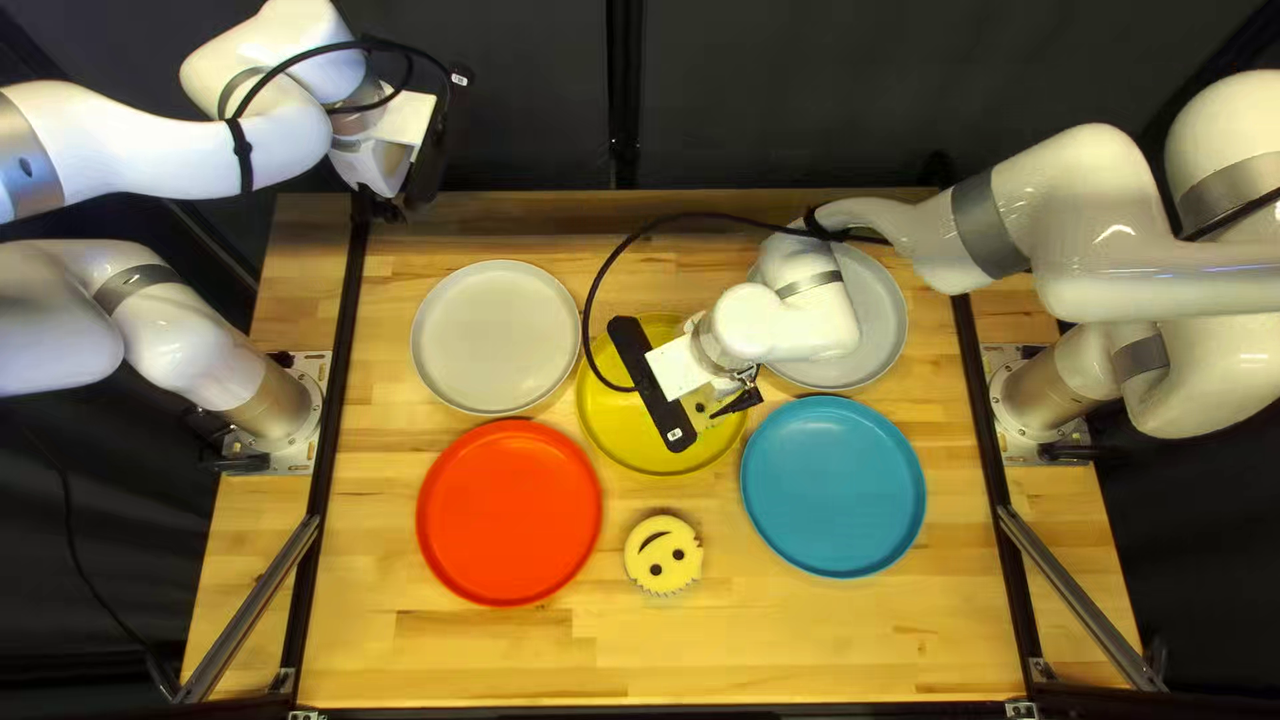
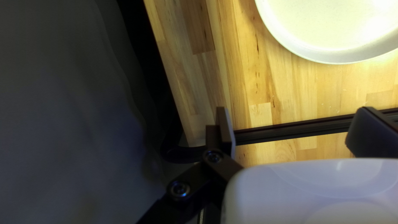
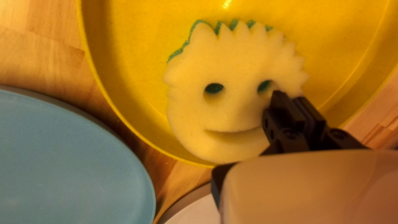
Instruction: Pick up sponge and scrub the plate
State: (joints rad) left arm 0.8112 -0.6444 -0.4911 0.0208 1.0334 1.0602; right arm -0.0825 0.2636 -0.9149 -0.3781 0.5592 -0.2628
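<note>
A: Quick one, where's the task sponge?
B: The pale yellow smiley sponge (image 3: 232,112) sits within the yellow plate (image 3: 124,89). Foam face, toothed hair edge, eye holes, slit mouth, speckled green backing.
A: Right end effector (image 1: 736,395)?
B: Fingers nearly together, pinching the foam beside one eye hole.
A: Left end effector (image 1: 394,207)?
B: Fingers wide apart, nothing held. It's up over the surface's far left corner.
A: Other stuff?
B: Striped wooden surface (image 1: 440,654). Round, smooth, rimmed plates: red plate (image 1: 510,512), blue plate (image 1: 834,487), off-white plate (image 1: 495,336), plus a light gray plate (image 1: 876,320) partly hidden by the right arm (image 1: 994,234). Second smiley sponge, jagged-edged (image 1: 663,555), lies on the wood, between red and blue, nearer the near edge.
</note>
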